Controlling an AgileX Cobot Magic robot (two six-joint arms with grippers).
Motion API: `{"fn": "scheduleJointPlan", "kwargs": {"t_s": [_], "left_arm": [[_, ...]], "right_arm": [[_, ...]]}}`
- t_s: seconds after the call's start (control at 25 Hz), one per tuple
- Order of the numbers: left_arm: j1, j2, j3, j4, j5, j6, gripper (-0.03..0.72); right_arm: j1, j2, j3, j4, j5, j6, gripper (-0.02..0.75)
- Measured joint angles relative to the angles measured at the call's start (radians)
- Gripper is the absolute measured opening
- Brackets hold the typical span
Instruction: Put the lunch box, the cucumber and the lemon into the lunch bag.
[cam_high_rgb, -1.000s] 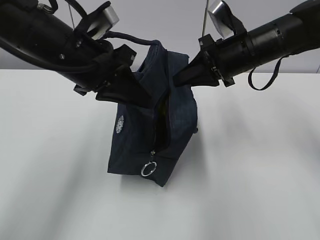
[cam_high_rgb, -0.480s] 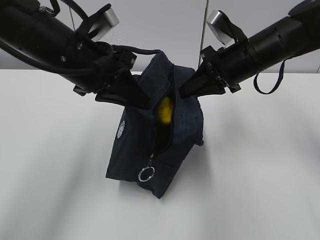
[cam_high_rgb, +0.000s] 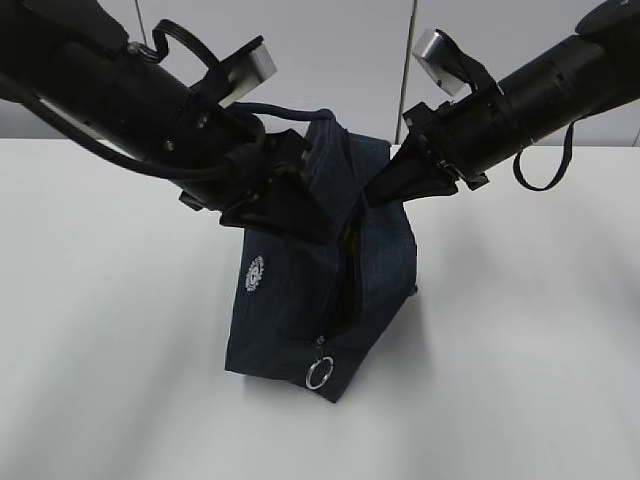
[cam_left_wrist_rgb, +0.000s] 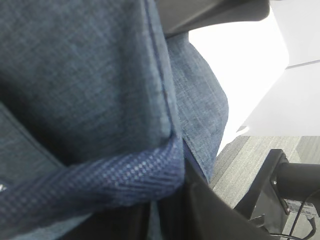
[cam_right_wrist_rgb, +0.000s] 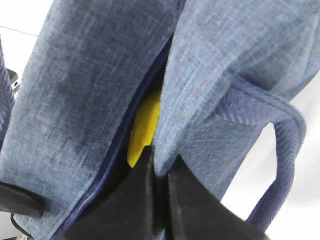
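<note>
The dark navy lunch bag (cam_high_rgb: 300, 310) stands on the white table, its top zipper slit open and its silver ring pull (cam_high_rgb: 320, 373) hanging at the front. My left gripper (cam_high_rgb: 315, 225) is at the bag's upper left edge. In the left wrist view its fingers (cam_left_wrist_rgb: 152, 215) stand close together, with a strip of bag fabric (cam_left_wrist_rgb: 75, 75) between them under a handle strap (cam_left_wrist_rgb: 100, 185). My right gripper (cam_high_rgb: 375, 195) is shut on the bag's right top edge (cam_right_wrist_rgb: 160, 167). The yellow lemon (cam_right_wrist_rgb: 145, 127) shows inside through the slit. The cucumber and the lunch box are hidden.
The white table (cam_high_rgb: 100, 350) spreads out on all sides of the bag, with a pale wall behind. A loose handle loop (cam_right_wrist_rgb: 280, 150) hangs by the right gripper. Grey floor and a black stand (cam_left_wrist_rgb: 290, 180) show past the bag.
The bag has shifted right and sunk lower onto the table, and its slit has narrowed, but the lemon still shows from outside. The left arm moved right with it.
</note>
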Motion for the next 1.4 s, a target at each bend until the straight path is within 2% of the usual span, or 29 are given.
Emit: {"fn": "scheduleJointPlan", "kwargs": {"t_s": [0.16,0.24,0.4,0.52,0.8,1.12,1.4], "left_arm": [[0.001,0.0,0.0,0.01,0.002,0.0,0.275],[0.001,0.0,0.0,0.014,0.003,0.0,0.33],[0.001,-0.01,0.0,0.048,0.003,0.0,0.358],[0.001,-0.043,0.0,0.099,-0.005,-0.002,0.361],[0.005,-0.121,0.0,0.286,-0.021,-0.067,0.362],[0.059,-0.207,0.0,0.382,-0.032,-0.1,0.362],[0.097,-0.271,0.0,0.46,-0.062,-0.102,0.349]], "right_arm": [[0.0,0.0,0.0,0.0,0.001,0.002,0.064],[0.0,-0.001,0.0,0.002,0.002,0.002,0.13],[0.0,-0.001,0.0,0.018,0.003,0.002,0.271],[0.0,-0.001,0.0,0.059,0.006,0.002,0.314],[0.0,-0.002,-0.072,0.108,0.007,-0.004,0.326],[0.0,-0.069,-0.213,0.101,0.014,-0.004,0.326],[0.0,-0.246,-0.228,-0.075,-0.209,-0.006,0.294]]}}
